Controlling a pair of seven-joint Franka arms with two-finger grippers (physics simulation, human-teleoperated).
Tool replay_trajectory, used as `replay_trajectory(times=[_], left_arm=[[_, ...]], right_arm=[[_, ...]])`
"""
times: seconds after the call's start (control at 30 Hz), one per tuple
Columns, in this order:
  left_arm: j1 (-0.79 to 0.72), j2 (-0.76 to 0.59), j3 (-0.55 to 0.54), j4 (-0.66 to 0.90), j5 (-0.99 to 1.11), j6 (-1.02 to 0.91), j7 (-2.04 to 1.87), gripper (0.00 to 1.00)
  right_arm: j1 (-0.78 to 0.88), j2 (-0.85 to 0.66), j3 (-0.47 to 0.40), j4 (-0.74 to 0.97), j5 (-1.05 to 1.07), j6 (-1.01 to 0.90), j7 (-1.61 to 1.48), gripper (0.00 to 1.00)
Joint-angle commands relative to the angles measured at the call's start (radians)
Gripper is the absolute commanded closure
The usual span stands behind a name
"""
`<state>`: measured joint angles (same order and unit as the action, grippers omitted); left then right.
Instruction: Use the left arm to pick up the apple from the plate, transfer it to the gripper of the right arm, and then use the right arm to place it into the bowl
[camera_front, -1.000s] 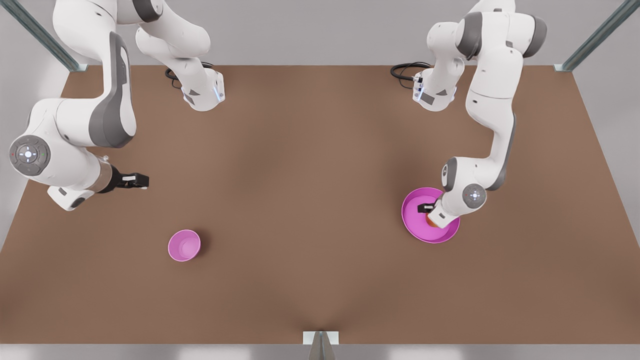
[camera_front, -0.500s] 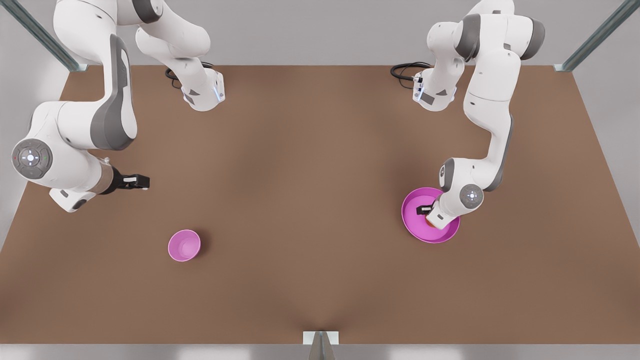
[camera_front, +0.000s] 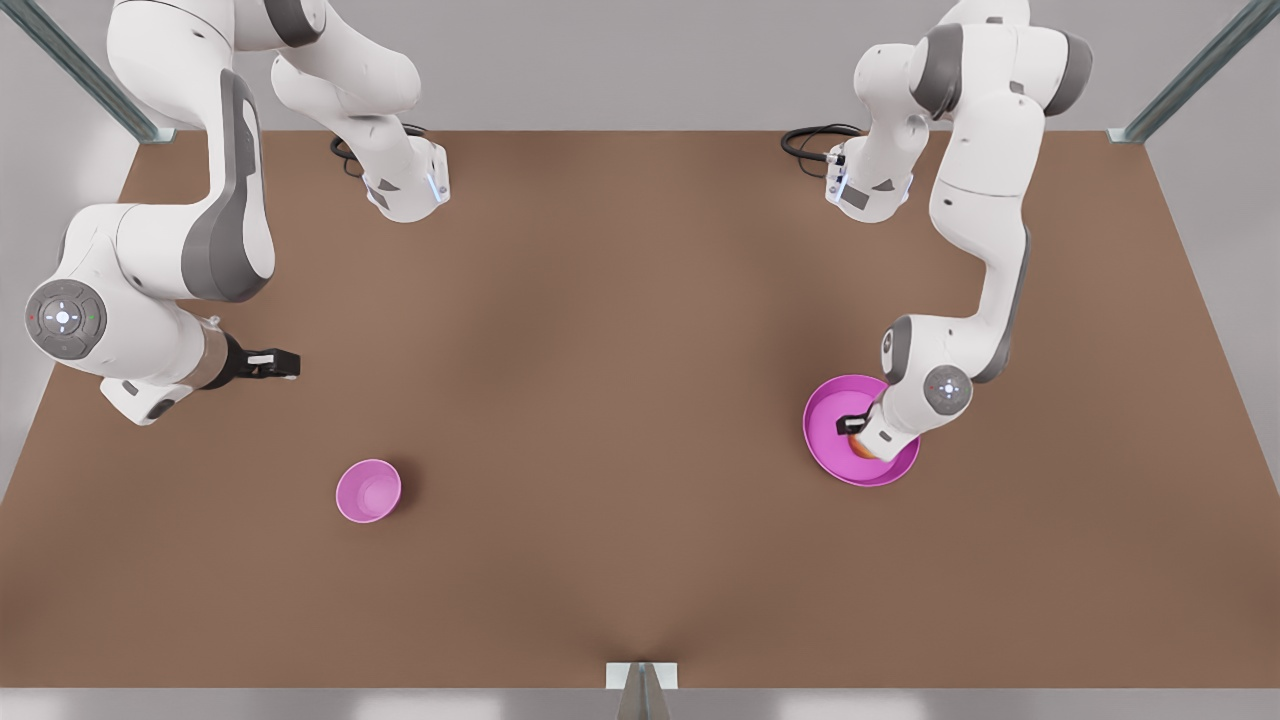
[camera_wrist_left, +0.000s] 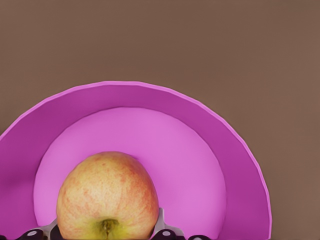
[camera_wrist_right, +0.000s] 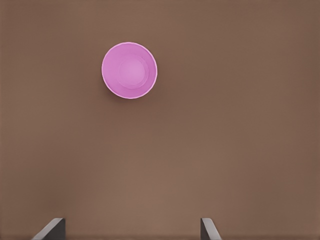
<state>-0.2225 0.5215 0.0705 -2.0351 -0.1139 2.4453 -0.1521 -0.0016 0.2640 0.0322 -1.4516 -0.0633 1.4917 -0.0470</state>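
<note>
The yellow-red apple (camera_wrist_left: 107, 192) lies on the wide magenta plate (camera_wrist_left: 200, 160) at the front view's right. My left gripper (camera_front: 857, 436) reaches down onto the plate (camera_front: 828, 402), and its fingers (camera_wrist_left: 161, 227) press the apple (camera_front: 862, 447) from both sides, shut on it. The small deep pink bowl (camera_front: 368, 490) stands on the table at the front view's left. My right gripper (camera_front: 283, 364) waits open above the table behind the bowl (camera_wrist_right: 129, 70), nothing between its fingertips (camera_wrist_right: 54, 228).
The brown table (camera_front: 620, 400) stretches between the two arms. Both arm bases (camera_front: 405, 185) stand at the far edge with black cables. Metal frame posts (camera_front: 640, 690) mark the corners and the near edge.
The left gripper's black finger has moved in toward the apple on the plate. The right arm has drifted very slightly toward the front view's right.
</note>
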Motion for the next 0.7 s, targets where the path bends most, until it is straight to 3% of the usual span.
replay_trajectory(times=[0.0,0.67], left_arm=[[0.000,0.005,0.000,0.007,0.002,0.037,-0.037,0.17],[0.000,0.034,-0.003,0.044,0.005,0.038,-0.053,0.14]], right_arm=[[0.000,0.000,0.000,0.000,0.000,-0.001,-0.002,0.00],[-0.005,0.011,0.000,-0.006,-0.001,-0.001,-0.002,0.00]])
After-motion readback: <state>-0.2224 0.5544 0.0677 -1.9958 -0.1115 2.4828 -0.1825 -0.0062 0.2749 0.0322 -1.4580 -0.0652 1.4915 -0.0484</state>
